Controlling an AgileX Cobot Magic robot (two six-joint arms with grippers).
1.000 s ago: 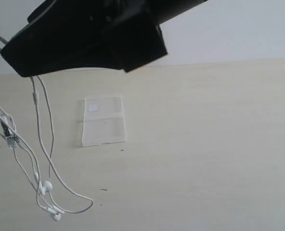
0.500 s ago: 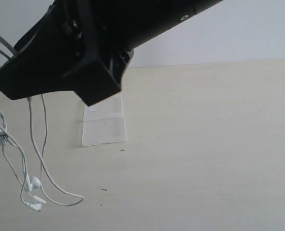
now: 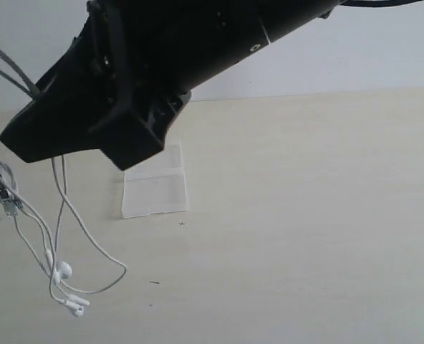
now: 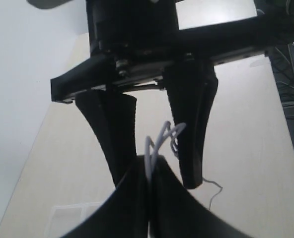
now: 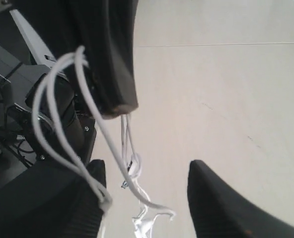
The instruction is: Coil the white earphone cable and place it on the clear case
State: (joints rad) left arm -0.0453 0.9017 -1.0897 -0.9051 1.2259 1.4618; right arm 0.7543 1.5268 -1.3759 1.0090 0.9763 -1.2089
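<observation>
Over the left of the bench, the left hand is pinching the white earphone cable tight, strands hanging downward. The right hand, jaws parted, is straddling them. The clear case is lying nearby, rightward.

Right end effector: two dark fingers set well apart, pale bench beyond. White earphone cable hangs in loose loops from the dark tip of the left end effector. Strands drop between the right fingers, and one loop touches a finger.
</observation>
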